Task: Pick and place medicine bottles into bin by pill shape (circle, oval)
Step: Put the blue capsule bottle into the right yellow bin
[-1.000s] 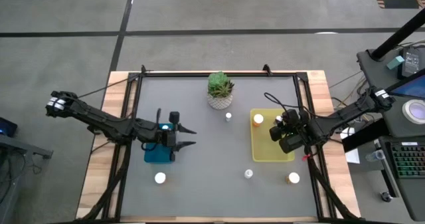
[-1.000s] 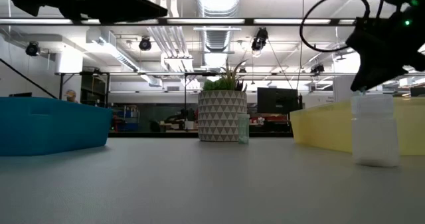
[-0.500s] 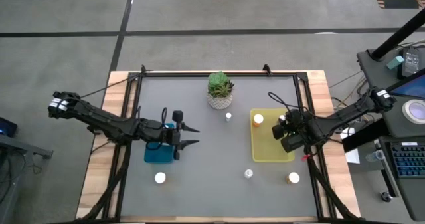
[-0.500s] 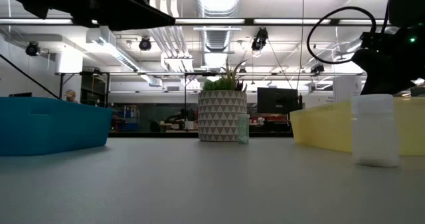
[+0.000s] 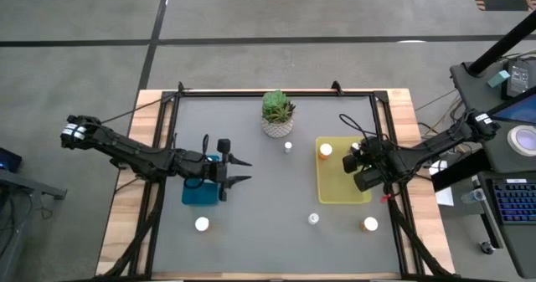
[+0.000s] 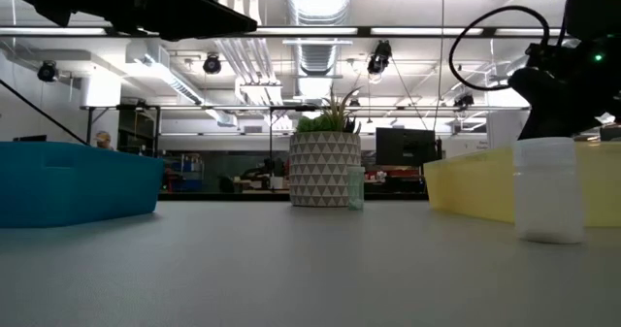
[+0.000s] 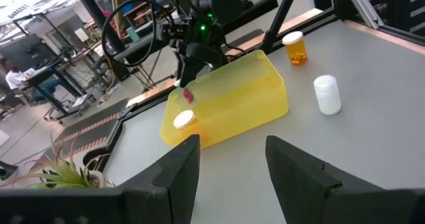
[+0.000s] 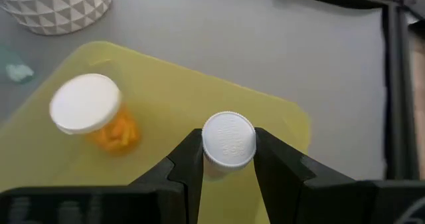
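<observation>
My right gripper (image 5: pixel 353 158) is over the yellow bin (image 5: pixel 342 192), shut on a white-capped bottle (image 8: pixel 228 140). An amber bottle with a white cap (image 8: pixel 93 112) stands in the same bin (image 8: pixel 166 91). My left gripper (image 5: pixel 239 171) is open and empty, in the air beside the blue bin (image 5: pixel 199 193); its own view (image 7: pixel 232 177) looks across at the yellow bin (image 7: pixel 232 104). Loose bottles stand on the table: a small one (image 5: pixel 288 146) near the plant, one (image 5: pixel 202 224) at the front left, a white one (image 5: pixel 313 218) and an amber one (image 5: pixel 369 224) at the front right. My right gripper pinches the bottle between its two fingers (image 8: pixel 189 159), which lie against opposite sides just under the white cap (image 8: pixel 228 140). The fingers come from above, slanting down. The bottle stands upright in the hold; whether its bottom touches the bin floor is hidden.
A white patterned pot with a green succulent (image 5: pixel 277 116) stands at the far middle of the table. In the low view the white bottle (image 6: pixel 548 188) stands in front of the yellow bin (image 6: pixel 466 183), with the blue bin (image 6: pixel 73 183) at the left.
My left gripper has moved a little toward the table's right edge, away from the blue bin, staying open. My right gripper has shifted slightly over the yellow bin with its bottle.
</observation>
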